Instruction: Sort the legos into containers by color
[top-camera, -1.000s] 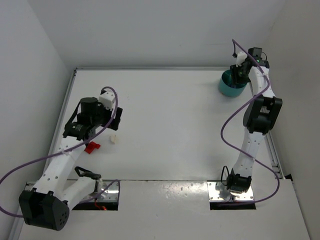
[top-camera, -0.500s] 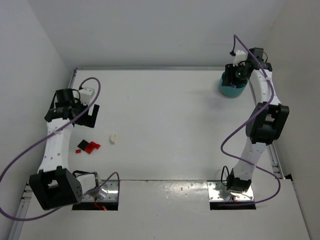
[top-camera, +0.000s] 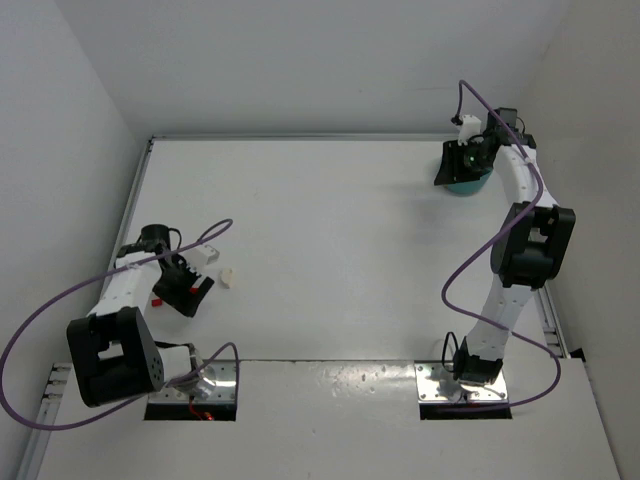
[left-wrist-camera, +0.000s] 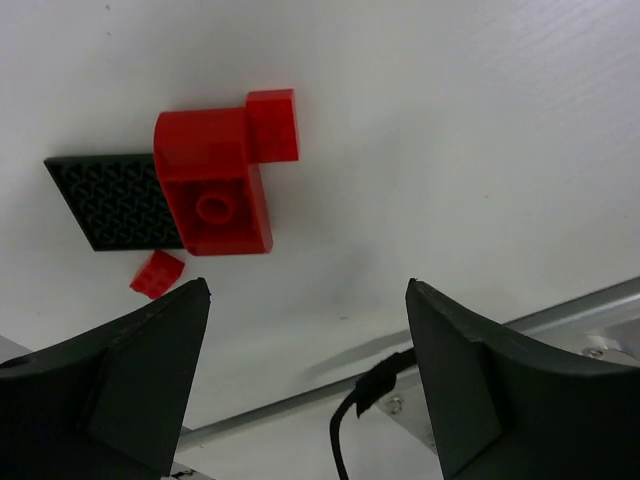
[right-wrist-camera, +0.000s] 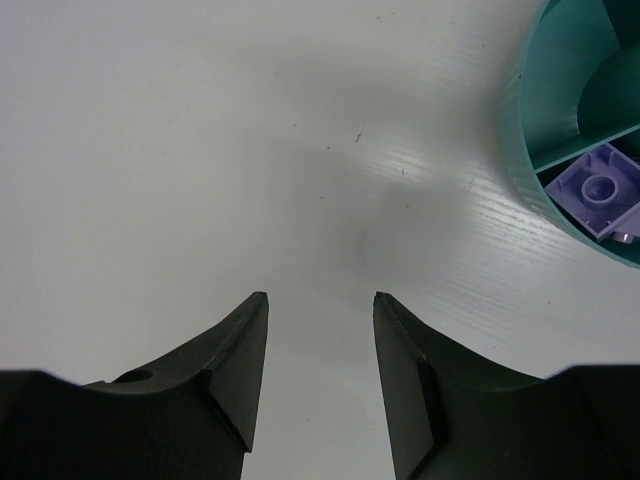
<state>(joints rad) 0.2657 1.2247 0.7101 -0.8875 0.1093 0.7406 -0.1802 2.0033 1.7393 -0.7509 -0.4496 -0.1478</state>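
Over the red legos (left-wrist-camera: 212, 195) — left hand (left-wrist-camera: 307, 300) wide open, empty | right hand (right-wrist-camera: 320, 300) beside teal dish (right-wrist-camera: 530, 130) — part-open, empty

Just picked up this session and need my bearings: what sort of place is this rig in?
Probably a lab robot test cell, not a home or factory: a white table boxed in by plain white walls, with small props like a red lego and a teal dish.

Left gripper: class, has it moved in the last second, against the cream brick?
Yes. The left gripper came from beyond the cream brick toward the near edge, now left of it.
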